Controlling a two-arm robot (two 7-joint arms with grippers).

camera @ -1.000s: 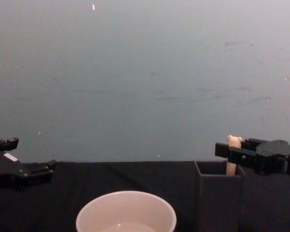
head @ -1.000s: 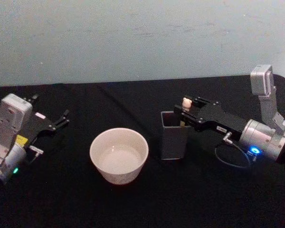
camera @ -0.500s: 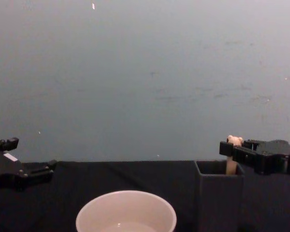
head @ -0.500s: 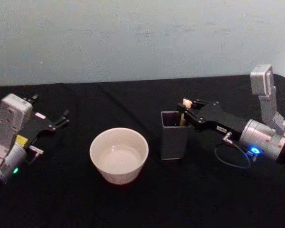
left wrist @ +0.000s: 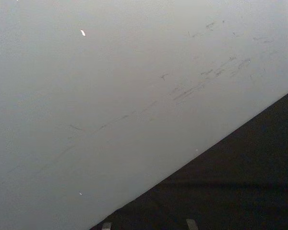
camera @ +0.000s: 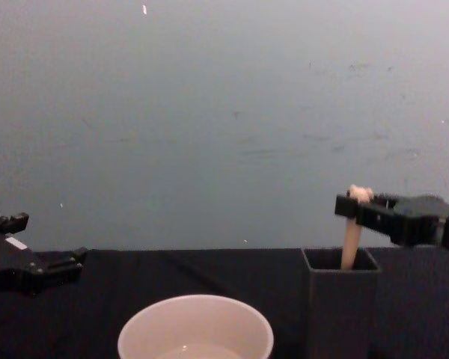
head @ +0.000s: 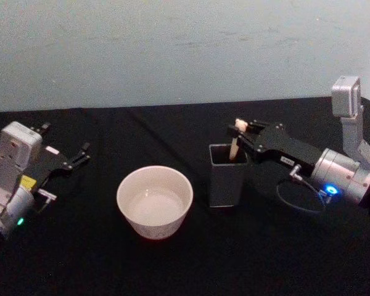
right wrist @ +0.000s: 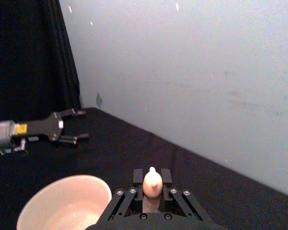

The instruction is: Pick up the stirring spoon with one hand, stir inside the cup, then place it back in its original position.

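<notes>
right gripper: (head: 239, 131) held above the far right corner of the dark holder (head: 225, 185), with its fingers (right wrist: 138, 177) closed on the top of the stirring spoon.
stirring spoon: (head: 234, 148) gripped just below the small animal head; the cream handle is slightly tilted and its lower part is sunk in the holder, so the neck and bowl are hidden.
spoon and gripper: the head is seen poking up between the two fingers in the right wrist view (right wrist: 152, 183).
cup: (head: 151, 229) set upright on the black table (head: 172, 265), just beside the holder on its left, not touched by either gripper.
left gripper: (head: 66, 143) parked low at the table's left edge, well apart from the cup, fingers spread wide with nothing held.
</notes>
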